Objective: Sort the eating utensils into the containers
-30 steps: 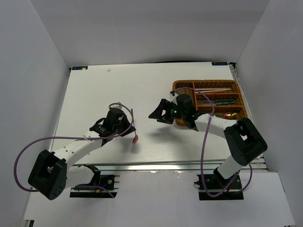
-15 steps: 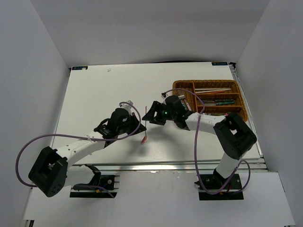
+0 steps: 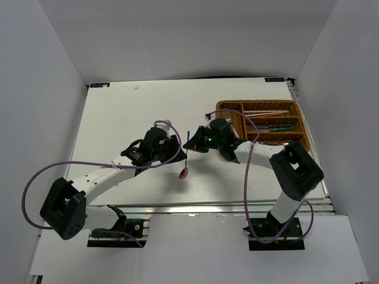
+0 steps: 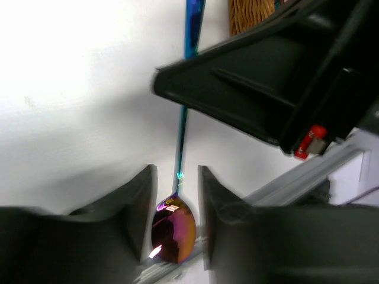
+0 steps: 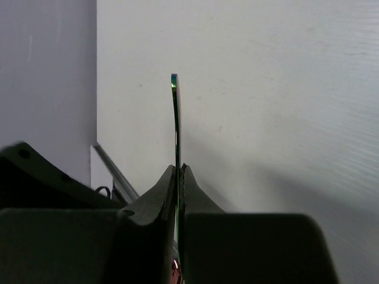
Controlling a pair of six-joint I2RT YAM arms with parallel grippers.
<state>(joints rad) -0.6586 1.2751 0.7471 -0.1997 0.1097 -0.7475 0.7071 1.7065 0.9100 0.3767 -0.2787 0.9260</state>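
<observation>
A spoon [image 3: 185,160] with a red-purple bowl [image 4: 173,229] and a thin iridescent handle [image 5: 175,112] is held roughly level above the table, between the two arms. My right gripper [image 3: 190,144] is shut on the handle, which sticks out past its fingertips [image 5: 177,168]. My left gripper [image 3: 176,155] is open, and its fingers [image 4: 144,195] stand on either side of the bowl with a gap on each side. The brown wicker tray [image 3: 220,107] stands at the right rear. It holds chopsticks [image 3: 266,112], green-handled cutlery [image 3: 273,126] and a small spoon [image 3: 290,142].
The right gripper's black body [image 4: 266,89] fills the upper right of the left wrist view, close to the left fingers. Purple cables [image 3: 35,183] loop beside both arms. White walls enclose the table on the left, rear and right.
The left arm carried the spoon rightward to the right gripper. The right gripper moved left and shut on the handle. The left gripper then opened off the spoon.
</observation>
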